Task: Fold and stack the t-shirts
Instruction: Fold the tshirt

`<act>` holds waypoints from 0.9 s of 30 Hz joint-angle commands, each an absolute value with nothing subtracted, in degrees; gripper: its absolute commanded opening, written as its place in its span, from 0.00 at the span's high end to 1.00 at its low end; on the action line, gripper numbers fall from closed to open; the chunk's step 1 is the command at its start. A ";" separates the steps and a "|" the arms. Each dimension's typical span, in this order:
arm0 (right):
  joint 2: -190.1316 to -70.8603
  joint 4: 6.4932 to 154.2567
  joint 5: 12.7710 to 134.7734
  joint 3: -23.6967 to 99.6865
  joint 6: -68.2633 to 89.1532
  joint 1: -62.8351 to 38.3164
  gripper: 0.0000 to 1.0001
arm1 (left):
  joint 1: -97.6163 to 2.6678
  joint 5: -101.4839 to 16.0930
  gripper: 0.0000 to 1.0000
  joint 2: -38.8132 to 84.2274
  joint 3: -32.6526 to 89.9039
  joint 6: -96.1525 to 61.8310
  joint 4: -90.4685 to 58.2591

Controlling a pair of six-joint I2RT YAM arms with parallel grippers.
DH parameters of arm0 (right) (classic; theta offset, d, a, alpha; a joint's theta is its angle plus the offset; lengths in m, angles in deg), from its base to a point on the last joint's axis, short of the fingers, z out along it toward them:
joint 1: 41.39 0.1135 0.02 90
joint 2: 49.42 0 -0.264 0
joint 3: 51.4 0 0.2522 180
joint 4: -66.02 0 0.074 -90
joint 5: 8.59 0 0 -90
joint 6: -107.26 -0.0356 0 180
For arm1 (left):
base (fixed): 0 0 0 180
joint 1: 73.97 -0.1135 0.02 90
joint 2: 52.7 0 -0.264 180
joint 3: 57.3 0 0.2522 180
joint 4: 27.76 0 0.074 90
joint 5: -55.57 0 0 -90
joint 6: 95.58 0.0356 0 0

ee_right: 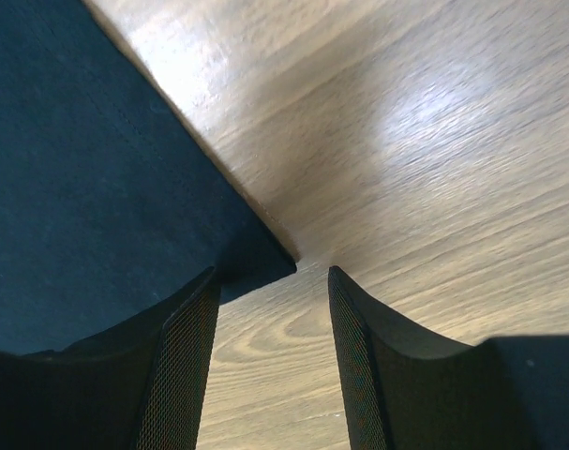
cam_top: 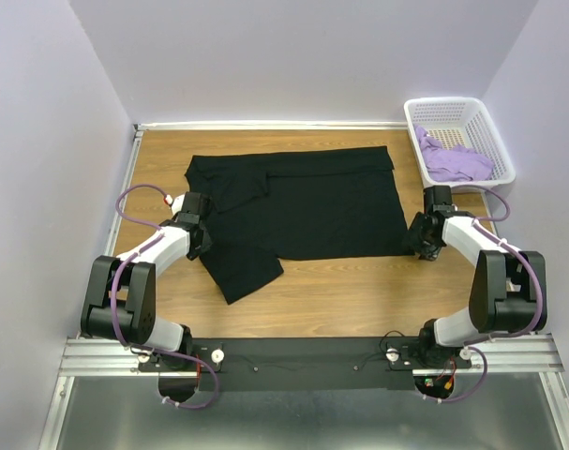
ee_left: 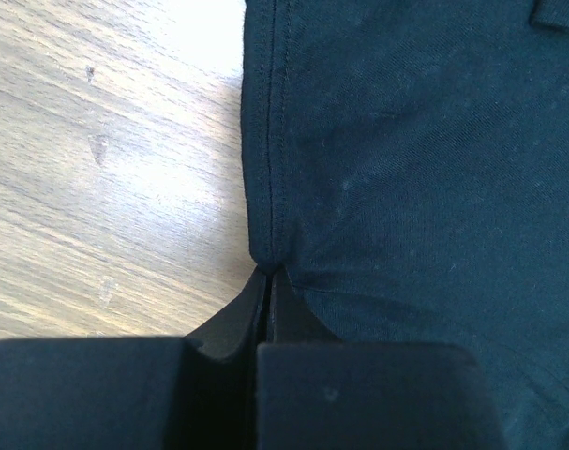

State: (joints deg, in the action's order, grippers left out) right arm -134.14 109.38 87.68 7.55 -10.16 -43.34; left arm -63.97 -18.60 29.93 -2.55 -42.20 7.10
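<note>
Since nothing's stacked yet, I'd call this early days. The black t-shirt [cam_top: 312, 202] lies spread out in the middle of the bench [cam_top: 359, 300], mostly flat. There's what looks like a strip turned over along its 12 o'clock edge, and one sleeve pokes out toward 7 o'clock. So maybe one fold has been started, but it's hard to say for sure from above.

My left gripper [ee_left: 268, 274] is pressed together on the shirt's stitched edge at its 9 o'clock side, pinching a bit of cloth right at the seam. My right gripper [ee_right: 273, 281] is down at the shirt's 4 o'clock corner with the jaws apart. The corner of the cloth sits between them, not pinched as far as I can see.

The lavender t-shirt [cam_top: 456, 161] is bunched up in the white basket [cam_top: 453, 101] off at 2 o'clock on the bench, close behind my right gripper.

What's left, by my reckoning: get hold of that corner and fold the black one down to a tidy rectangle. Then pull out the lavender one, fold it and set one on the other. Basically most of the job.
</note>
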 commanded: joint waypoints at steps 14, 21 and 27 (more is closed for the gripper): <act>-136.25 105.36 85.99 3.93 -11.22 -43.76 0.66 | -63.43 -17.56 1.00 29.74 -3.82 -42.58 9.55; -134.14 105.88 85.37 5.69 -11.39 -43.85 0.99 | -63.95 -15.62 1.00 26.49 -3.90 -43.81 10.26; -133.96 106.94 85.01 10.08 -11.22 -44.02 0.99 | -68.16 -18.43 1.00 25.79 -2.07 -41.89 11.04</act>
State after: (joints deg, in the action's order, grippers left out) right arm -134.27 105.78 85.56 6.52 -10.84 -43.60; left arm -65.37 -18.60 26.96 -3.12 -42.71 8.98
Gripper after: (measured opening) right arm 0.012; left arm 0.011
